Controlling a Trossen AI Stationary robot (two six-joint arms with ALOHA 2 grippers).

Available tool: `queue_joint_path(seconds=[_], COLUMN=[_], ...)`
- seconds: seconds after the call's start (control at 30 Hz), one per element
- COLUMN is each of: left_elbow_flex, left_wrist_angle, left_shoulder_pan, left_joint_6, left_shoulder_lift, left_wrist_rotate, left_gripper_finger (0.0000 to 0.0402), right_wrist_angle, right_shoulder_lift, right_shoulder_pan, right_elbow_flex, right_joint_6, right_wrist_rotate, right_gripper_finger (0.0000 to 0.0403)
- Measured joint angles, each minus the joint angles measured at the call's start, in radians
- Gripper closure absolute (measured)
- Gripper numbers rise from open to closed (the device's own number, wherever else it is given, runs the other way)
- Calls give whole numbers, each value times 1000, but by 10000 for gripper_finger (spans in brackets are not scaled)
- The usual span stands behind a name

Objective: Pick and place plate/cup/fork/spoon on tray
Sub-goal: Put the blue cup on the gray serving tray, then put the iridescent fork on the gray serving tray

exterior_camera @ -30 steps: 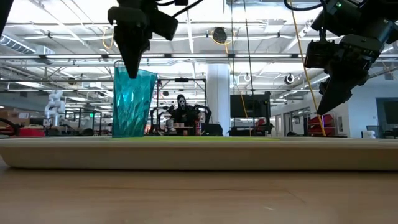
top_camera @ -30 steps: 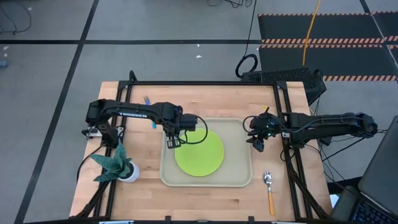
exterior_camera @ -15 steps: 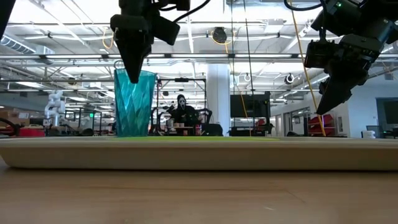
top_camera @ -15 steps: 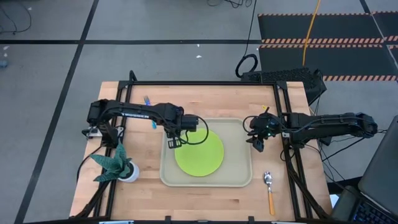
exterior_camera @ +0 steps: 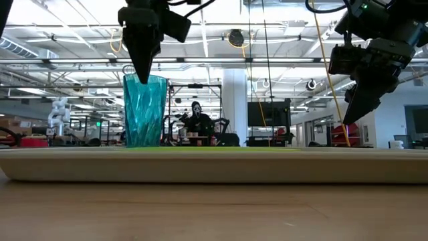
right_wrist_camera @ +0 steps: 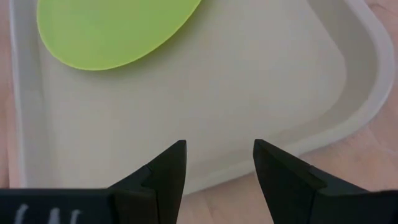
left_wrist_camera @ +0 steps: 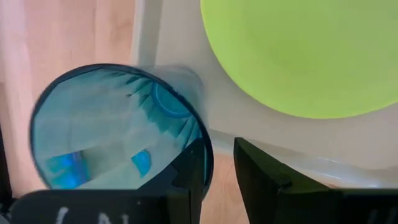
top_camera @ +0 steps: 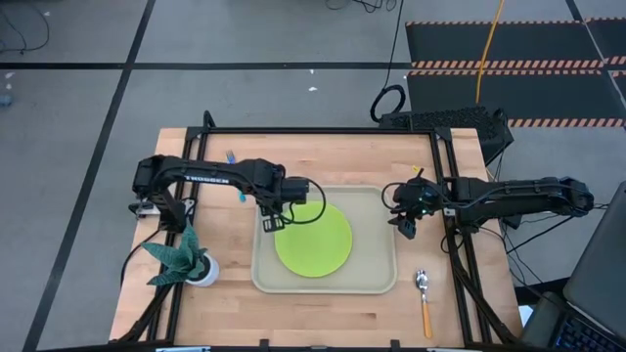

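The cup (exterior_camera: 144,110) stands upright on the tray (top_camera: 377,284), in its corner beside the plate (top_camera: 313,240). The left gripper (left_wrist_camera: 217,168) sits directly over the cup's rim with one finger either side of the wall, jaws parted and apparently released (contact cannot be confirmed). The right gripper (right_wrist_camera: 217,165) hangs open above the tray's opposite edge, holding nothing. The spoon (top_camera: 424,298) lies off the tray beyond that edge, handle roughly parallel to it, nearer the right arm. The fork (top_camera: 233,159) lies off the tray on the left arm's side.
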Motion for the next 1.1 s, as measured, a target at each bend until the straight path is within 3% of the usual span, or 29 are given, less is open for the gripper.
queue_joint_path(seconds=[0.37, 0.77, 0.9, 1.1], left_elbow_flex=[0, 0, 0, -11], left_wrist_angle=[17, -126, -149, -200], left_shoulder_pan=[1, 48, 95, 198], left_joint_6=[-37, -42, -104, -291], left_shoulder_lift=[-103, -120, -120, -120], left_wrist_rotate=[4, -171, -224, -198], left_gripper_finger=[311, 311, 311, 311], right_wrist_angle=[0, 0, 0, -1], right_shoulder_lift=[0, 0, 0, 0], right_shoulder_pan=[0, 0, 0, 0], right_elbow_flex=[0, 0, 0, 0], right_joint_6=[6, 7, 5, 6], right_wrist_rotate=[0, 0, 0, 0], right_gripper_finger=[222, 222, 222, 222])
